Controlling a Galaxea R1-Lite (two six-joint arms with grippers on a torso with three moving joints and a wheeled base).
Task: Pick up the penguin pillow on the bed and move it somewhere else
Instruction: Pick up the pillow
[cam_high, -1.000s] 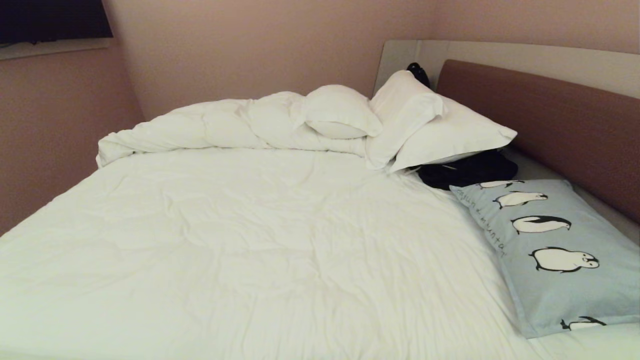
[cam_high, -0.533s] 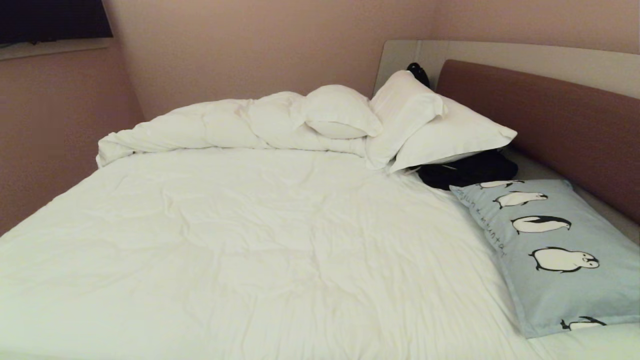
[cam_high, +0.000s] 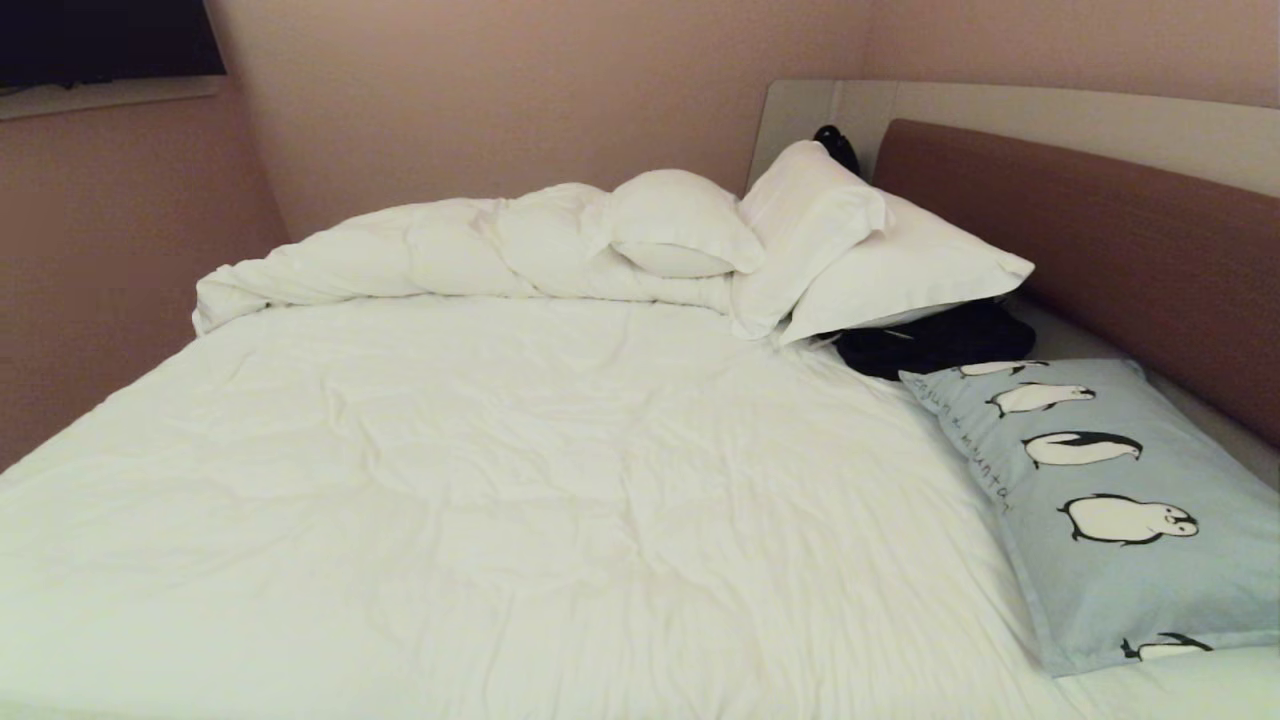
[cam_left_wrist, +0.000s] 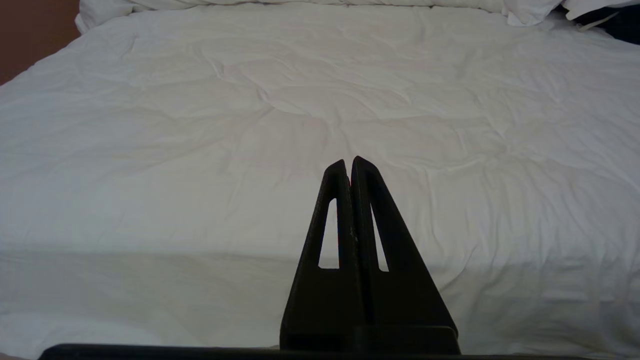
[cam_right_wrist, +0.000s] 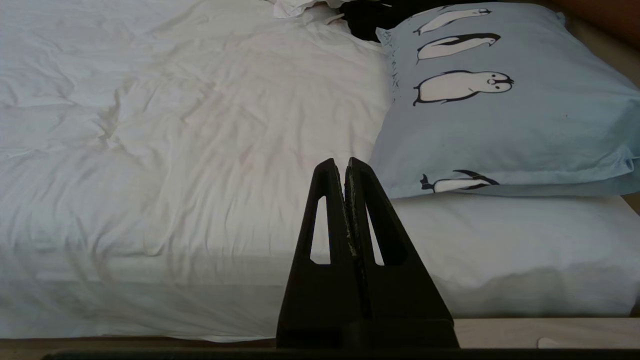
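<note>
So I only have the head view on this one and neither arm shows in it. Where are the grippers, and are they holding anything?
Observer: The right gripper hangs short of the bed's near edge, fingers shut on nothing.
Operator: How does it sit relative to the penguin pillow?
Observer: In the right wrist view the penguin pillow lies ahead of it and off to one side, apart from the fingers.
Operator: And the left one?
Observer: The left gripper is also shut and empty, facing the bare white sheet of the bed; no penguin pillow shows in its view.
</note>
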